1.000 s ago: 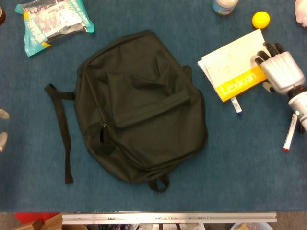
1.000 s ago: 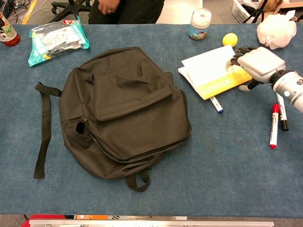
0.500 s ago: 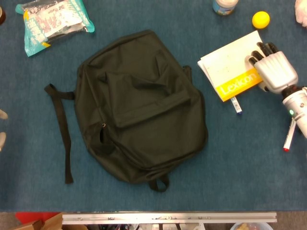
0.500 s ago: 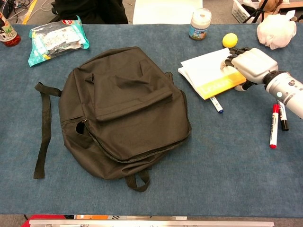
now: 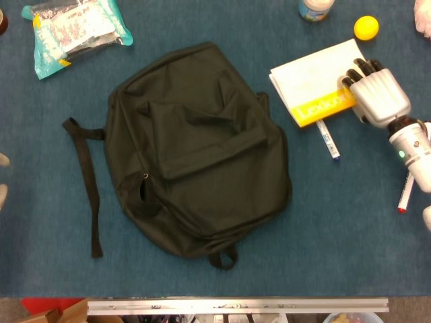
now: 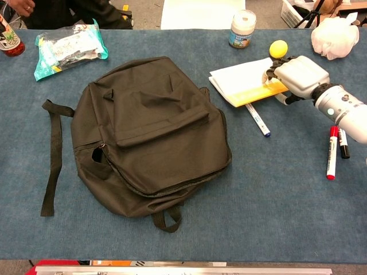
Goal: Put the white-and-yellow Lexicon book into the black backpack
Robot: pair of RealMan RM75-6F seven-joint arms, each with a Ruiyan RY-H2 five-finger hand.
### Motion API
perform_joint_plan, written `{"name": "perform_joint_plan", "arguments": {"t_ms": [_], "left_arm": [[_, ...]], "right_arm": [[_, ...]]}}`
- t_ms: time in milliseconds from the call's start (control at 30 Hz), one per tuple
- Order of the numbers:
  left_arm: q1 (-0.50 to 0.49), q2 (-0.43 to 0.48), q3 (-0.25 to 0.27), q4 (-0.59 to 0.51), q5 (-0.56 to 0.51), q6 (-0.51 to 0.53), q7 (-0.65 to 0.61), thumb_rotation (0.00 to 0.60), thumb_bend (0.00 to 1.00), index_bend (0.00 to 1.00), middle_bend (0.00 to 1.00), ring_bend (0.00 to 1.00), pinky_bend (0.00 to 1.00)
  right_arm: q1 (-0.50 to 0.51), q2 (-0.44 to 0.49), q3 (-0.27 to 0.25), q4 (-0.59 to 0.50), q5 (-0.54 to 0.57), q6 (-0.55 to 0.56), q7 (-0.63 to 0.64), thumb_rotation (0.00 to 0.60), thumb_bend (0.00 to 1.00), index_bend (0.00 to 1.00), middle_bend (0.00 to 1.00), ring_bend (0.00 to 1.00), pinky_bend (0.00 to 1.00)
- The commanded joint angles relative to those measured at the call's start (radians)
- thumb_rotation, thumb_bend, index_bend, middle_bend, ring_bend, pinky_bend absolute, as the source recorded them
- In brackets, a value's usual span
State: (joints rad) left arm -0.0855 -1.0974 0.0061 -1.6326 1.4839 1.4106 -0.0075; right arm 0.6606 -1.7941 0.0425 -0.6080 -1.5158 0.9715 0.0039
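Note:
The black backpack (image 5: 195,148) (image 6: 149,132) lies flat and partly unzipped at the table's middle, its strap (image 5: 87,182) trailing left. The white-and-yellow Lexicon book (image 5: 313,74) (image 6: 241,80) is to its upper right, close to the bag's right corner. My right hand (image 5: 377,97) (image 6: 298,77) grips the book's right edge, fingers over the yellow band. In the chest view that edge looks raised off the cloth. Only pale fingertips of my left hand (image 5: 3,161) show at the left border of the head view.
A blue-and-white marker (image 5: 328,138) (image 6: 257,119) lies just below the book. Red (image 6: 331,152) and black (image 6: 343,143) markers lie under my right forearm. A yellow ball (image 5: 366,27), a jar (image 6: 242,28) and a white puff (image 6: 335,37) stand behind. A snack packet (image 5: 74,27) lies far left.
My right hand has drawn the book left and slightly away, toward the backpack, uncovering the blue-and-white marker. The backpack has not moved.

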Motion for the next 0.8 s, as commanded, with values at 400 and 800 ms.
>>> {"name": "perform_joint_plan", "arguments": {"t_ms": [400,800], "left_arm": [[-0.008,0.002,-0.005,-0.002,-0.006,-0.012,-0.005,0.6,0.32,0.4,0.35,0.36,0.29],[-0.017,0.002,-0.013,0.004,-0.008,-0.015,-0.014,0.6,0.32,0.4,0.35,0.36,0.29]], "right_arm": [[0.014,-0.047,0.047,0.046,0.029,0.051,0.016,0.6,0.36,0.44,0.43,0.22,0.31],[0.016,-0.098,0.085,0.101,0.062,0.093,-0.011,0.6,0.32,0.67,0.55,0.39,0.49]]}}
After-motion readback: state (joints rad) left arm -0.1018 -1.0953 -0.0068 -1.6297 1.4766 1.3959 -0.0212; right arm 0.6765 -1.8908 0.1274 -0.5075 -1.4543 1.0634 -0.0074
